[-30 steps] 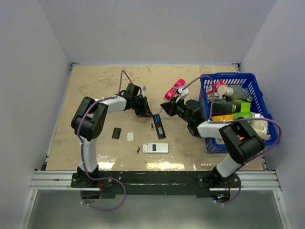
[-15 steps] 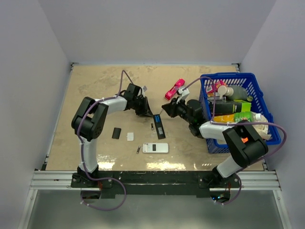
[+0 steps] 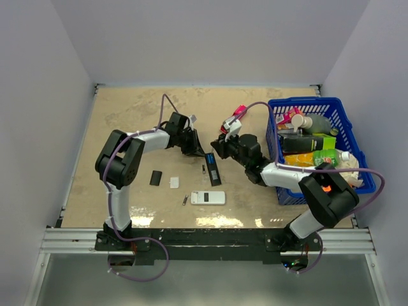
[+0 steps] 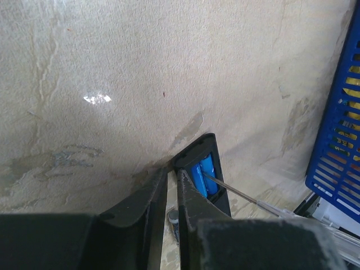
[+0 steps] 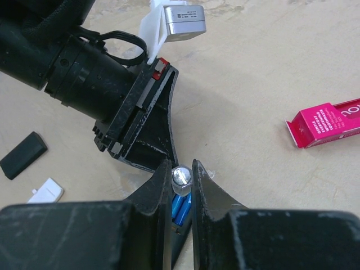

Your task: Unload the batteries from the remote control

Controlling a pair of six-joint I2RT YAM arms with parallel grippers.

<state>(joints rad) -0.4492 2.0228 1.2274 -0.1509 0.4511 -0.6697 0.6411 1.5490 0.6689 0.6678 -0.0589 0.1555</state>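
The black remote (image 3: 214, 169) lies open on the table with two blue batteries (image 3: 210, 157) in its far end. They also show in the left wrist view (image 4: 201, 170) and the right wrist view (image 5: 181, 206). My left gripper (image 3: 199, 152) is shut, and its fingers (image 4: 191, 197) press against the remote's (image 4: 216, 185) left edge. My right gripper (image 3: 217, 150) is shut on a small screwdriver (image 5: 181, 176), whose thin shaft (image 4: 242, 194) reaches the blue batteries. A greyish battery (image 3: 204, 169) lies loose just left of the remote.
A white remote (image 3: 208, 197) lies nearer, with another small greyish cell (image 3: 185, 199) beside it. A black cover (image 3: 155, 178) and a white cover (image 3: 174, 182) lie to the left. A pink box (image 3: 233, 118) and a full blue basket (image 3: 344, 127) are at the right.
My right gripper has moved left with the screwdriver, closing in on the remote's battery end. The left arm and the remote have stayed put.
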